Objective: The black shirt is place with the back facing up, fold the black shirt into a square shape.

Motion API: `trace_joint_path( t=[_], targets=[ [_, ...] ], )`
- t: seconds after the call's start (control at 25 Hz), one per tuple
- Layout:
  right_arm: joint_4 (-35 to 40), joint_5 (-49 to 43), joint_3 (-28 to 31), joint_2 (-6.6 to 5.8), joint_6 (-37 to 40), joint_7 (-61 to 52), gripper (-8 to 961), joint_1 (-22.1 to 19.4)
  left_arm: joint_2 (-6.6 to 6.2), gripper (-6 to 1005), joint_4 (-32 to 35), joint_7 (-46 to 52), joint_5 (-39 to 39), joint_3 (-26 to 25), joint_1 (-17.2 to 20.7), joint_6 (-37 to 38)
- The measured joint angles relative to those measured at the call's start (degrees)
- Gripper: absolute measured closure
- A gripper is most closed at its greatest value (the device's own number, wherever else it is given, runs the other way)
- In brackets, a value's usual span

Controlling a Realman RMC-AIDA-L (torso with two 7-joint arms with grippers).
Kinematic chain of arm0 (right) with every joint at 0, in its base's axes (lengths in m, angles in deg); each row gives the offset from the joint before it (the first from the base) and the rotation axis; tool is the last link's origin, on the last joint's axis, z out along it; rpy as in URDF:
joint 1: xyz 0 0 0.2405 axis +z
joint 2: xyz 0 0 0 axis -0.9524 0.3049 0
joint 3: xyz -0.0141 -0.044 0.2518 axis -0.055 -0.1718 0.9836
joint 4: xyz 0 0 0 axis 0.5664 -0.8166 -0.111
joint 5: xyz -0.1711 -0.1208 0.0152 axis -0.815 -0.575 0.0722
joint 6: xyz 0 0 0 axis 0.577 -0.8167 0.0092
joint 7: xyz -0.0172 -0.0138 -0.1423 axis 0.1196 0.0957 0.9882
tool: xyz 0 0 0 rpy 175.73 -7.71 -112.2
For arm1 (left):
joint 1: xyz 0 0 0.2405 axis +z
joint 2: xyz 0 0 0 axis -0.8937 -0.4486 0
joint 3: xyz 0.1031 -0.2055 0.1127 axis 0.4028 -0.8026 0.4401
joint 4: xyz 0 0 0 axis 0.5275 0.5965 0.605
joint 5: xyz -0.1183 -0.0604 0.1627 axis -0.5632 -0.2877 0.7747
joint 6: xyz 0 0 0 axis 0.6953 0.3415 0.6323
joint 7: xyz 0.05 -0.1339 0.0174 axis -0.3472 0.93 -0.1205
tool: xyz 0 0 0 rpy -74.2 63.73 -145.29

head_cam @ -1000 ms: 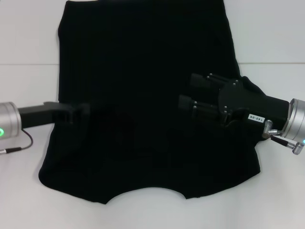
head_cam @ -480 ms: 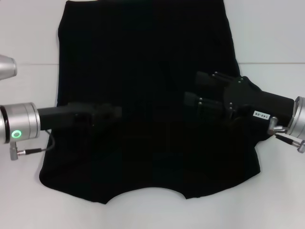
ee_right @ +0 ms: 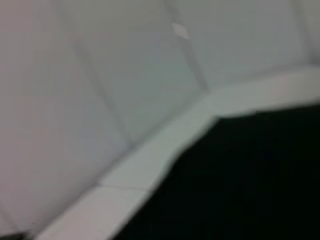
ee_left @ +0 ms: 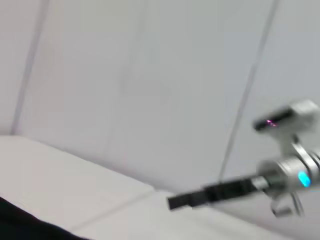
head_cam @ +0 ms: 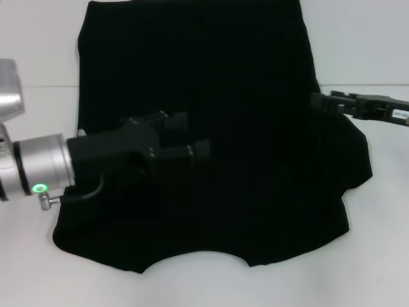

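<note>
With the black shirt (head_cam: 211,128) spread flat on the white table (head_cam: 38,51), your left gripper (head_cam: 195,137) hovered over its middle, fingers spread and empty, and your right gripper (head_cam: 319,100) sat at its right edge, so pinching one layer cleanly mattered.

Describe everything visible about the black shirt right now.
The black shirt is plain, soft-looking dark fabric lying spread on the white table, no lettering showing. Its nearest edge curves inward at the middle. The left claw is over its left-centre; the right claw is at its right edge. Neither one touches the cloth.
</note>
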Motion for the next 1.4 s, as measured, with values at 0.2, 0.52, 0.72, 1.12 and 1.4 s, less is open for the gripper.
trace_joint_path(
  t=[0.2, 0.52, 0.72, 1.12, 1.4],
  targets=[
    [2.6, -9.8, -0.1, -2.24, -3.3, -15.3, 158, 1.0, 0.11, 204, 1.3, -2.7, 1.4, 8.4, -0.4, -1.2],
    [6.7, -23.4, -0.1, -2.78, -4.1, -30.0, 160, 2.3, 1.55, 48, 3.2, -5.5, 5.9, 17.3, -0.4, -6.7],
    [6.8, -29.5, 0.0, -2.58, -4.8, -34.0, 162, 3.0, 2.08, 48, 3.3, -5.8, 6.2, 19.7, -0.1, -8.0],
    [1.9, -32.5, -1.1, -2.00, -11.9, -33.9, 203, 3.5, 2.13, 49, 3.3, -6.0, 6.2, 19.6, 0.0, -8.2],
    [-0.5, -32.6, -2.9, -0.83, -17.5, -33.7, 250, 4.2, 2.13, 50, 3.0, -5.9, 6.2, 19.6, -0.1, -8.7]
  ],
)
